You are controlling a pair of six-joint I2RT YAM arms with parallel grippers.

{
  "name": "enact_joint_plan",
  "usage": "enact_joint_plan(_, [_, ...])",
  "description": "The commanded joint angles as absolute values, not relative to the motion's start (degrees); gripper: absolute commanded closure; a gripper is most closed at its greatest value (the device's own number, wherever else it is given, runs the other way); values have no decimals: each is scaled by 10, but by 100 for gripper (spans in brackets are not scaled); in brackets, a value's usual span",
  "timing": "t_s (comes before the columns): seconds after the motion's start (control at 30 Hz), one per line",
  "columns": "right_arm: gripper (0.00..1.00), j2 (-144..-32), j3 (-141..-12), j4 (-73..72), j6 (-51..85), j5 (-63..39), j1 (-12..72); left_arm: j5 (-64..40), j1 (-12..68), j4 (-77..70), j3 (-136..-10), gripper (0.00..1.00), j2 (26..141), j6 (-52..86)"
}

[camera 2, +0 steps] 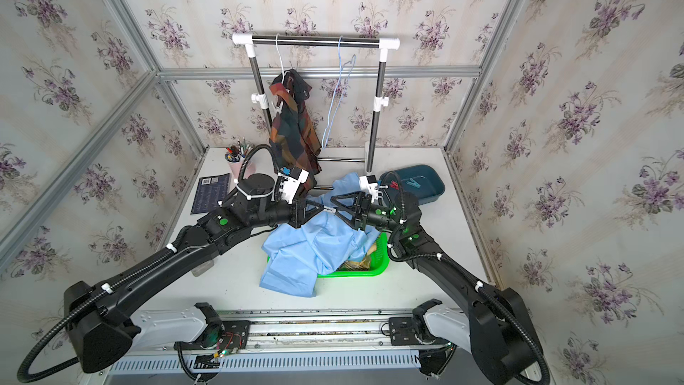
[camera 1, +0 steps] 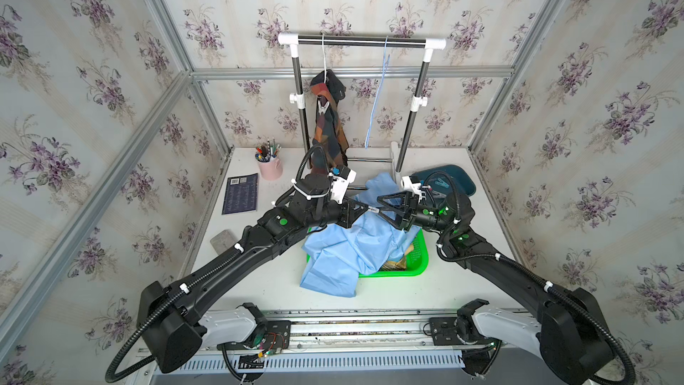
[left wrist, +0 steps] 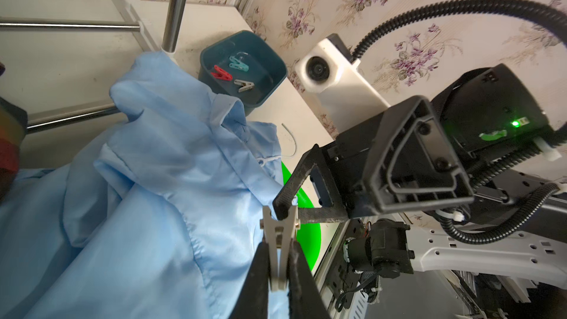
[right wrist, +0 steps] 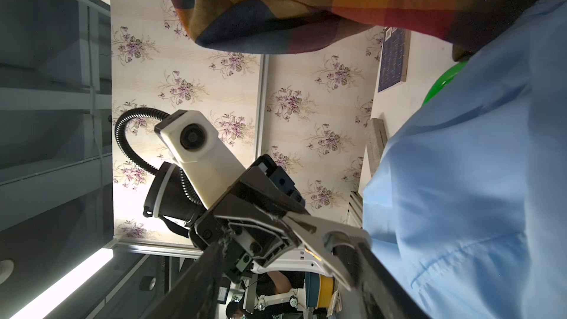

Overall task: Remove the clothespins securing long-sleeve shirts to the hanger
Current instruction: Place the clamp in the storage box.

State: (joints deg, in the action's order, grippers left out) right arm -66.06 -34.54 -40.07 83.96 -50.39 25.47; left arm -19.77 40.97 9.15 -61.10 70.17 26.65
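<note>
**Top views.** In both top views we see the left pincer (camera 1: 364, 210) clenched on a white-grey clothespin (camera 1: 372, 211). It is held above the light blue shirt (camera 1: 344, 250), which lies crumpled over the green basket (camera 1: 418, 268) on the surface (camera 1: 259, 283). The clothespin's long axis runs along the line joining the two arms. The right pincer (camera 2: 338, 211) meets it head on, tip to tip. A dark plaid shirt (camera 1: 329, 135) hangs limp from a white hanger (camera 1: 324, 53) on the rack (camera 1: 361, 41), with a pale clothespin (camera 1: 322, 108) on it.

**Left wrist.** The rigid plastic clothespin turns its splayed end toward the right pincer. That pincer is released, its flat black fingers (left wrist: 296, 184) parted to either side of the splayed end. One finger overlaps it, and we cannot tell whether it presses. The shirt cloth is thin, smooth and deeply folded. Beyond it, the teal bin (left wrist: 273, 65) holds a red clothespin (left wrist: 221, 72), a teal clothespin (left wrist: 238, 63) and a grey clothespin (left wrist: 244, 85).

**Right wrist.** The white-grey clothespin lies between the spread fingers, close against one. We judge the right arm nearer the bin, so the handover turns on closing across the clothespin's width.
</note>
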Motion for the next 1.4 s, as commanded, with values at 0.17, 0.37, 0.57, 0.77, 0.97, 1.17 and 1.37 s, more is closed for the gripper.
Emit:
enact_joint_plan(0.17, [37, -665, -348, -428, 852, -513, 261, -177, 410, -36, -566, 89, 673, 271])
enact_joint_plan(0.37, [37, -671, -348, -405, 837, -504, 269, -180, 412, -36, -566, 89, 666, 253])
enact_joint_plan(0.57, [38, -690, -357, -449, 864, -496, 284, -200, 421, -36, -566, 89, 673, 236])
enact_joint_plan(0.77, [44, -706, -366, -471, 877, -492, 293, -194, 431, -45, -556, 89, 676, 225])
enact_joint_plan(0.97, [57, -710, -365, -490, 890, -489, 294, -182, 441, -45, -545, 88, 671, 202])
enact_joint_plan(1.17, [71, -711, -358, -497, 896, -487, 294, -151, 449, -44, -527, 88, 660, 180])
enact_joint_plan(1.37, [77, -711, -350, -505, 902, -483, 294, -130, 466, -52, -516, 88, 654, 151])
